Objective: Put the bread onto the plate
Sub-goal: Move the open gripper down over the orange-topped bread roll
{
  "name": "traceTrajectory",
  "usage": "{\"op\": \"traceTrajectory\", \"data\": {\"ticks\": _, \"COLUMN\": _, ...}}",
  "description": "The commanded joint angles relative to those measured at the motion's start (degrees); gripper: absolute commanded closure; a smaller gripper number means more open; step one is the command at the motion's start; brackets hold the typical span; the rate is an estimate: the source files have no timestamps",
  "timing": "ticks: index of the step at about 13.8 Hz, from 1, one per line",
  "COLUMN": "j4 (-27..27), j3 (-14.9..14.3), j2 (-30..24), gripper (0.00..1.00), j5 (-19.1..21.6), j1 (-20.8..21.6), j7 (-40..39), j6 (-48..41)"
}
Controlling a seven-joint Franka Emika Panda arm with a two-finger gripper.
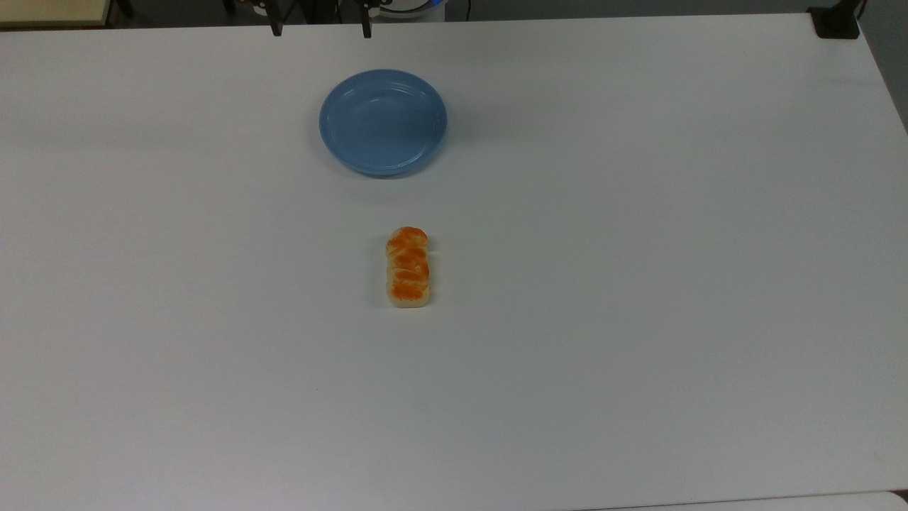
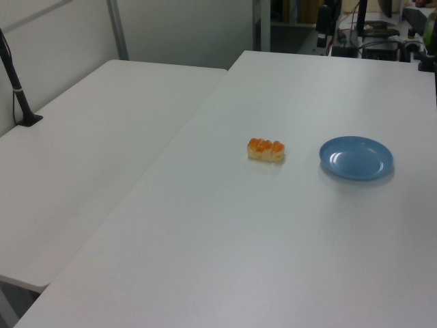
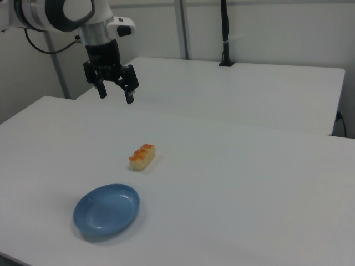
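Observation:
The bread [image 1: 408, 267], a small loaf with orange-brown bumps, lies on the white table [image 1: 638, 284] near its middle. It also appears in the left view as the bread [image 2: 266, 149] and in the right view as the bread [image 3: 142, 156]. The blue plate [image 1: 383, 122] sits empty a short way beyond it, apart from it; plate [image 2: 356, 158], plate [image 3: 106, 209]. My gripper [image 3: 116, 98] hangs open and holds nothing, high above the table, off to the right view's upper left of the bread. Its two dark fingertips [image 1: 275, 30] poke in at the top view's upper edge.
A second white table [image 2: 89, 137] adjoins along a seam. A black pole [image 2: 17, 89] is clamped at its far edge, seen too as the pole [image 3: 224, 33]. A black clamp [image 1: 837, 21] sits on the table corner at the top view's upper right.

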Motion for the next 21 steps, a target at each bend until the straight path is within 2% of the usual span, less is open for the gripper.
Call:
{"op": "traceTrajectory", "data": {"ticks": 1, "j4": -0.6, "j3": -0.6, "j2": 0.4, "gripper": 0.00, "j5": -0.7, "j1": 0.7, "j7": -1.8, "j6": -1.1}}
{"op": "traceTrajectory", "data": {"ticks": 6, "j4": -1.5, "j3": -0.2, "j2": 4.3, "gripper": 0.00, "j5": 0.8, "j1": 1.2, "j7": -0.9, "j6": 1.6}}
{"op": "traceTrajectory", "data": {"ticks": 8, "j4": -4.1, "j3": -0.2, "j2": 6.2, "gripper": 0.00, "j5": 4.6, "j1": 1.5, "j7": 1.2, "j6": 7.3}}
{"op": "traceTrajectory", "data": {"ticks": 10, "j4": -8.2, "j3": -0.1, "j2": 7.4, "gripper": 0.00, "j5": 4.7, "j1": 3.4, "j7": 3.1, "j6": 16.8}}
{"op": "traceTrajectory", "data": {"ticks": 12, "j4": -9.6, "j3": -0.1, "j2": 9.9, "gripper": 0.00, "j5": 4.7, "j1": 4.1, "j7": 5.1, "j6": 22.4}}
{"op": "traceTrajectory", "data": {"ticks": 21, "j4": -9.5, "j3": -0.1, "j2": 20.9, "gripper": 0.00, "j5": 3.7, "j1": 6.0, "j7": 7.5, "j6": 36.6}}
